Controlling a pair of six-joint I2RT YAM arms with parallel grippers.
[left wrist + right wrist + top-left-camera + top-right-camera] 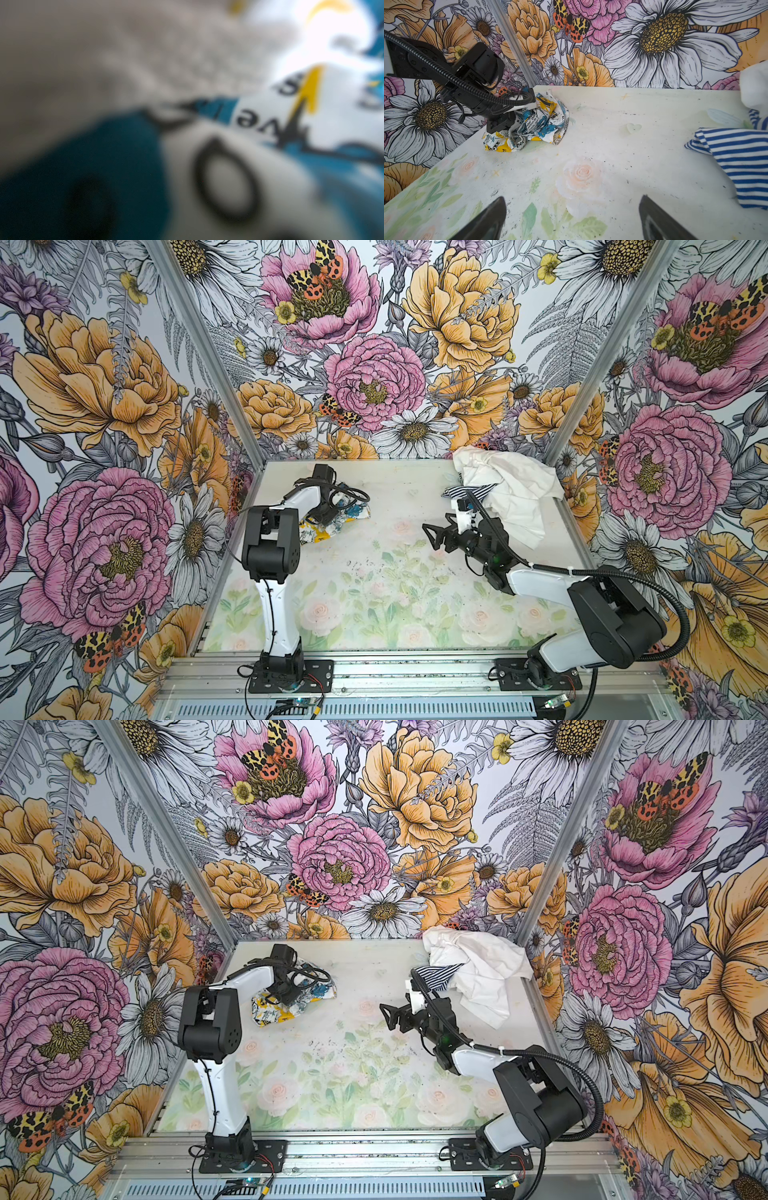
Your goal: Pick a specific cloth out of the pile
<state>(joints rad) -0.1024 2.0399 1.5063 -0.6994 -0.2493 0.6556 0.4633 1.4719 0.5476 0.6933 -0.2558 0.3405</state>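
Left gripper (pixel 327 512) is closed on 1 fold of the cloth (pixel 332 527), at the far-left of the worktop (pixel 374 572), well apart from the pile (pixel 513 489). Lift straight up, slowly, and check the whole cloth clears. Right gripper (pixel 432 536) is open and empty, not needed here.

the cloth (pixel 249 128) printed with dark lettering, only "ve" legible, rest too blurred

The middle and near table (pixel 374 593) lies open between the arms, but the pile (pixel 515 485) fills the far right corner, the cloth (pixel 336 526) under the bent left arm (pixel 270 539) blocks the far left, and the right arm (pixel 540 580) stretches low over the right side.
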